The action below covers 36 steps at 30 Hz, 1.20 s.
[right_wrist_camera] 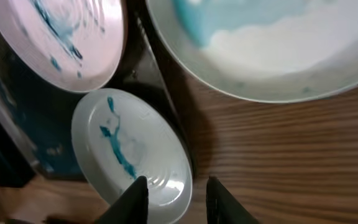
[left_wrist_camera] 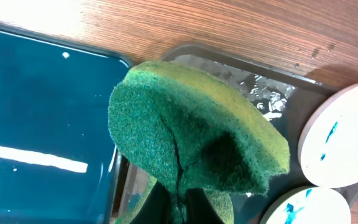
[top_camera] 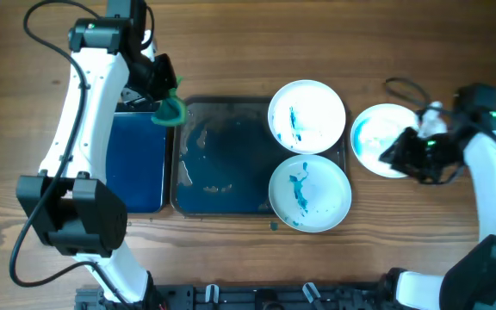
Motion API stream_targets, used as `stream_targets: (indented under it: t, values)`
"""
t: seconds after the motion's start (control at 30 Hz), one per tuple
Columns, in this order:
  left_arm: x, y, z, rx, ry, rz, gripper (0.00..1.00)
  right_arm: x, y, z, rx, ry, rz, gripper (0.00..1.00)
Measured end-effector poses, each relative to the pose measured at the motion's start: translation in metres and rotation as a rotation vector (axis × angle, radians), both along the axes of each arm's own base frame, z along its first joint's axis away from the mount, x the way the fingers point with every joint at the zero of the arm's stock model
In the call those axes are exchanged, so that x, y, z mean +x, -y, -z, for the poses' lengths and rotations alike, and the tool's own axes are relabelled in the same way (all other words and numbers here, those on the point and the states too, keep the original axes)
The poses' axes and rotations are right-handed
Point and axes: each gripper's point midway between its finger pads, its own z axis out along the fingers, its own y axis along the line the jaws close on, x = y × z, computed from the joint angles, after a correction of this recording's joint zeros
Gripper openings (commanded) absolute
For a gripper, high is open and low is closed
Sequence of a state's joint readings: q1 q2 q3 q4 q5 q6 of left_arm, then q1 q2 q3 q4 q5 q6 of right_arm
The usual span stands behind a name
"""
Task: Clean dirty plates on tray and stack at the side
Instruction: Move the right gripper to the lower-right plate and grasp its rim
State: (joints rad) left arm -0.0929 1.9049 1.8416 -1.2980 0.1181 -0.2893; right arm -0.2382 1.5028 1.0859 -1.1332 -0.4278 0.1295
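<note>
Two white plates with blue smears lie on the right side of the dark wet tray [top_camera: 231, 164]: a far plate [top_camera: 307, 116] and a near plate [top_camera: 309, 193]. A third plate [top_camera: 377, 138], smeared pale blue, rests on the wood just right of the tray. My left gripper [top_camera: 166, 95] is shut on a green sponge [left_wrist_camera: 191, 130] above the tray's far left corner. My right gripper [top_camera: 400, 152] is over the third plate's right edge. In the right wrist view it [right_wrist_camera: 176, 190] is open and holds nothing, above the wood beside the near plate [right_wrist_camera: 129, 149].
A smaller glossy blue tray [top_camera: 136, 159] lies against the left side of the big tray. Foam and puddles [left_wrist_camera: 266, 96] sit in the big tray's far corner. My right arm's black cable [top_camera: 403, 88] loops in the air behind the third plate.
</note>
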Motion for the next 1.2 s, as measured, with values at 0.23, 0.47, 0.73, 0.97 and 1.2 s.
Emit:
stream_targets:
  t: [0.23, 0.47, 0.73, 0.97, 1.2]
  values:
    - [0.001, 0.002, 0.0, 0.0, 0.004, 0.005, 0.04, -0.034, -0.033, 0.048, -0.125, -0.112, -0.133, 0.26]
    - [0.001, 0.002, 0.0, 0.0, 0.004, 0.005, 0.04, -0.041, -0.045, 0.077, -0.141, -0.08, -0.18, 0.3]
    - [0.001, 0.002, 0.0, 0.0, 0.004, 0.005, 0.04, -0.03, -0.046, 0.08, -0.143, -0.029, -0.17, 0.2]
    - [0.001, 0.002, 0.0, 0.0, 0.004, 0.005, 0.04, -0.035, -0.049, 0.088, -0.129, -0.053, -0.172, 0.04]
    - [0.001, 0.002, 0.0, 0.0, 0.004, 0.005, 0.04, -0.044, -0.056, 0.076, -0.084, -0.094, -0.177, 0.04]
